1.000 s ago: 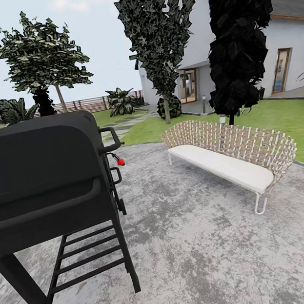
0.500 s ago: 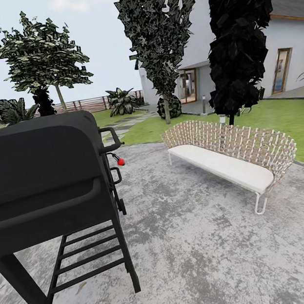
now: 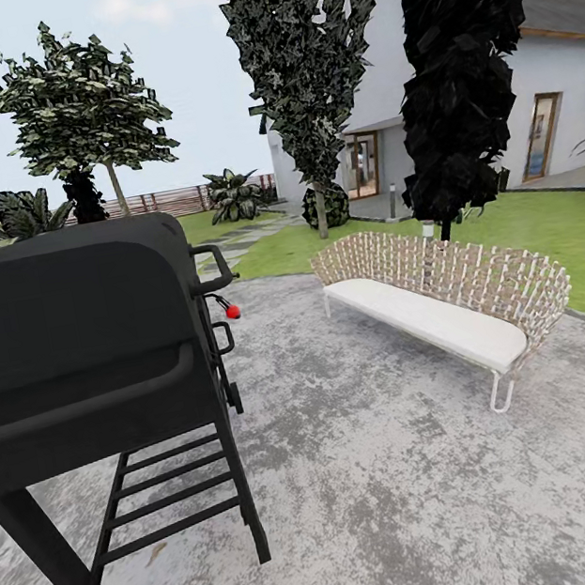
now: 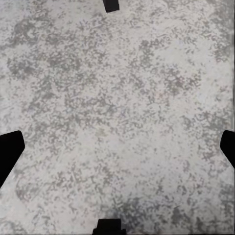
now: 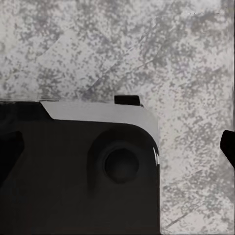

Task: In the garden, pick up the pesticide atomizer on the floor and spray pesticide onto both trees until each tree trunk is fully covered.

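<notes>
In the head view, a large black grill point(image 3: 86, 365) on slanted legs stands at the left on a mottled grey paved patio point(image 3: 393, 495); a small red knob point(image 3: 232, 311) sticks out from its right side. Behind it, far off, a tree point(image 3: 81, 109) with a thin bare trunk and a blocky green canopy rises before a brown slatted fence point(image 3: 172, 199). Leafy bushes point(image 3: 234, 195) sit near that fence. Toward the middle, a dark column-shaped tree point(image 3: 308, 71) stands at the lawn's edge, and just right of it a second, blacker one point(image 3: 464, 64) rises behind a woven bench point(image 3: 446, 300) with a white cushion. The bench stands on the patio's rim, with green lawn point(image 3: 558, 229) behind it. A white house point(image 3: 544, 88) with glazed doors closes the right side.

The pesticide atomizer cannot be made out in any of these pictures.

The left wrist view looks straight down on bare speckled paving point(image 4: 117, 117), with dark finger ends at the picture's edges; whether the left gripper is open or closed I cannot tell. The right wrist view shows paving point(image 5: 147, 49) and a black and grey part of the robot's body point(image 5: 78, 166); the right gripper's state cannot be told either.
</notes>
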Robot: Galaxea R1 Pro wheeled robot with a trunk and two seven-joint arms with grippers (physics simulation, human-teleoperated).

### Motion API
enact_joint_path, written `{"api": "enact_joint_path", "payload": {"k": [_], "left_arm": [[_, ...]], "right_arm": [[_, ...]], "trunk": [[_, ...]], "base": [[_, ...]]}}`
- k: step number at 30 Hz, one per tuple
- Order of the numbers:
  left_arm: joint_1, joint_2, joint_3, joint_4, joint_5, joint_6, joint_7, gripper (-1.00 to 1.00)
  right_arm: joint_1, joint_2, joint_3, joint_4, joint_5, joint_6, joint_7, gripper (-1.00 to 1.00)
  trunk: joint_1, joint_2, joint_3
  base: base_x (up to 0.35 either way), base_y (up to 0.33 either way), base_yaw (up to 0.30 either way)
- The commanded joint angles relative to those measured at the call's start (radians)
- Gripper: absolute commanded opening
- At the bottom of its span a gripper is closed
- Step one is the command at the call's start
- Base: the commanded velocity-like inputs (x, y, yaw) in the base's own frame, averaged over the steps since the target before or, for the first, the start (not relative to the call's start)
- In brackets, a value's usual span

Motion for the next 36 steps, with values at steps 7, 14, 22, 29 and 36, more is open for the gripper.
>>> {"api": "enact_joint_path", "payload": {"k": [7, 14, 22, 29, 36], "left_arm": [[-0.084, -0.006, 0.000, -0.001, -0.007, -0.109, 0.001, 1.00], [-0.102, -0.015, 0.000, 0.002, -0.008, -0.157, 0.001, 1.00], [-0.102, 0.013, 0.002, 0.009, -0.005, -0.214, 0.001, 1.00], [-0.102, 0.019, 0.001, 0.008, -0.005, -0.219, 0.002, 1.00], [-0.102, 0.019, 0.003, 0.008, -0.001, -0.219, 0.003, 1.00]], "right_arm": [[0.000, 0.000, -0.002, -0.185, -0.008, -0.012, -0.001, 1.00], [0.000, 0.002, -0.003, -0.261, -0.009, -0.013, -0.002, 1.00], [0.000, 0.001, -0.006, -0.271, -0.009, -0.015, -0.005, 1.00], [0.000, 0.002, -0.006, -0.271, -0.009, -0.015, -0.005, 1.00], [0.000, 0.002, -0.006, -0.266, -0.009, -0.015, -0.005, 1.00]], "trunk": [[0.000, 0.000, 0.000], [0.000, 0.000, 0.000], [0.000, 0.000, 0.000], [0.000, 0.000, -0.005], [0.000, 0.000, -0.011]], "base": [[0.000, 0.000, 0.000], [0.000, 0.000, 0.000], [0.000, 0.000, 0.005], [0.000, -0.033, 0.169], [0.000, -0.254, 0.223]]}}
